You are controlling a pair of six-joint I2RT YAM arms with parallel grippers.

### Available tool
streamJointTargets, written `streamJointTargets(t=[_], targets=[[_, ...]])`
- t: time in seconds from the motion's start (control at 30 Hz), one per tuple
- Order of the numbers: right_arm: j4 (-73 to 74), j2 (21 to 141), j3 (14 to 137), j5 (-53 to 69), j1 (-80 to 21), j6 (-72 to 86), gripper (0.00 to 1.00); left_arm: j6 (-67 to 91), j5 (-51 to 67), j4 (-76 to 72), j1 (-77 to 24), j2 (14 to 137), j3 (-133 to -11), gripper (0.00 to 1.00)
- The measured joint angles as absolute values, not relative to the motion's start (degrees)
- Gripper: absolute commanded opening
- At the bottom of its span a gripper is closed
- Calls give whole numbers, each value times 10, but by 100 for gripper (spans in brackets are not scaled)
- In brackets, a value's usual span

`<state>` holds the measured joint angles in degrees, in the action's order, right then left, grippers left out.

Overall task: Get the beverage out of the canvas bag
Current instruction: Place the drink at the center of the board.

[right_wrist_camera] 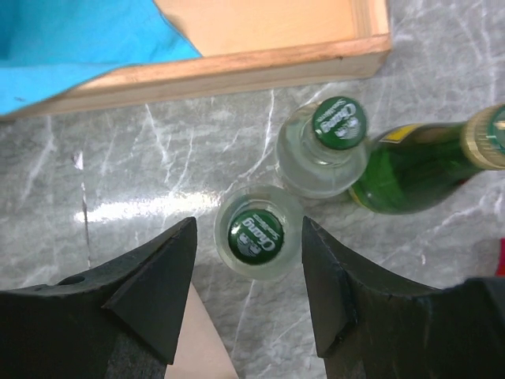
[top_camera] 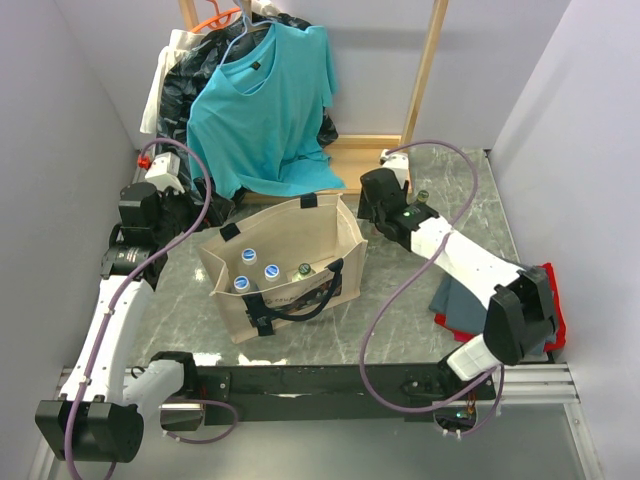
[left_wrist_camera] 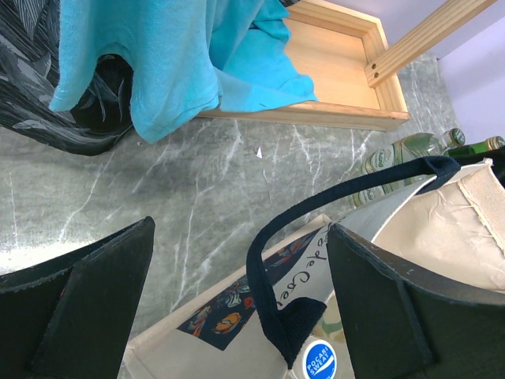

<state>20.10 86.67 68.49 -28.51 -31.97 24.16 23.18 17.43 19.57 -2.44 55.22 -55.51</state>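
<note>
The canvas bag (top_camera: 300,235) is seen from above standing open, with four bottles (top_camera: 271,272) upright inside it. Only in the left wrist view can one cap (left_wrist_camera: 318,359) be read: "POCARI SWEAT". There the left claw (left_wrist_camera: 241,237) is spread wide off the bag's back left corner, gripping nothing. Beyond the bag's right end, the right claw (right_wrist_camera: 248,229) is parted astride a clear bottle (right_wrist_camera: 258,237), not clamped on it. Both wrist views show a second clear bottle (right_wrist_camera: 319,162) and a green bottle (right_wrist_camera: 410,170) behind it. The green caps (right_wrist_camera: 339,124) seem to read "Chang". Farthest beyond the bag, a turquoise shirt (top_camera: 265,110) is hung.
</note>
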Motion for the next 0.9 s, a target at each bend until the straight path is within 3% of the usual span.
streamJointTargets(t=[0.57, 0.9], targets=[[262, 736, 744, -294, -329, 236, 67, 227, 162, 196, -24, 552, -555, 96], [328, 726, 825, -261, -358, 209, 72, 219, 153, 196, -24, 552, -555, 96]])
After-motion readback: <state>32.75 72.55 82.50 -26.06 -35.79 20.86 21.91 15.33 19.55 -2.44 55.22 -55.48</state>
